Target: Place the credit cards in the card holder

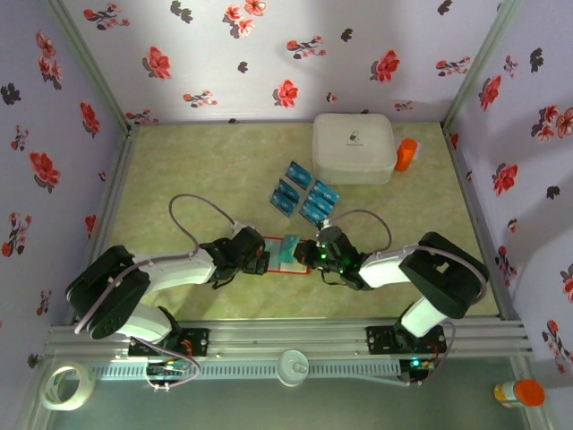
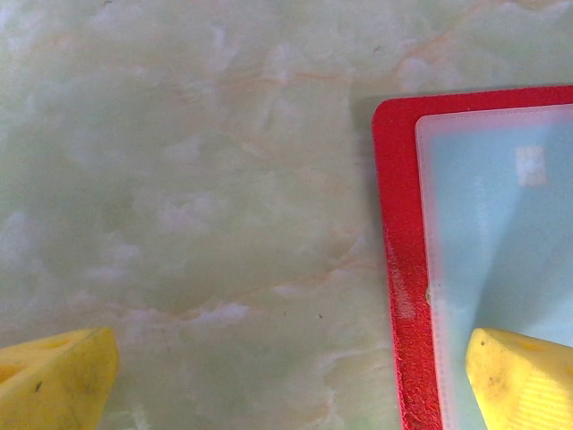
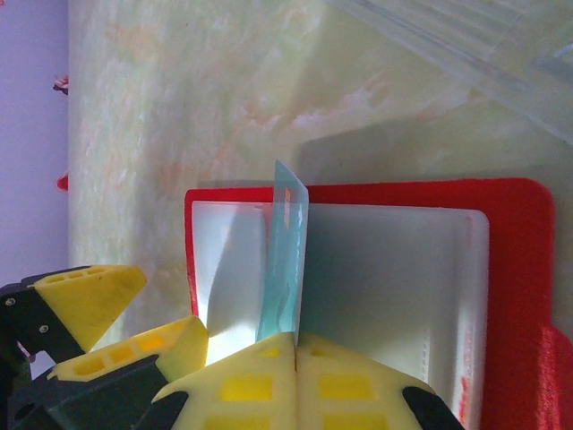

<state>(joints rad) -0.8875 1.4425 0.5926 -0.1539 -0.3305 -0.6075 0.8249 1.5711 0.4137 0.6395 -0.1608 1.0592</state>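
The red card holder (image 3: 510, 269) lies open at the near middle of the table (image 1: 197, 170), between the two grippers. The right gripper (image 3: 295, 345) has its jaws pressed together on a teal card (image 3: 286, 251), held on edge over the holder's clear pocket. The left gripper (image 2: 286, 390) has its jaws wide apart, one finger above the holder and the other above bare table. The remaining credit cards (image 1: 304, 193) lie clustered just beyond the holder, near a white box (image 1: 354, 148) farther right.
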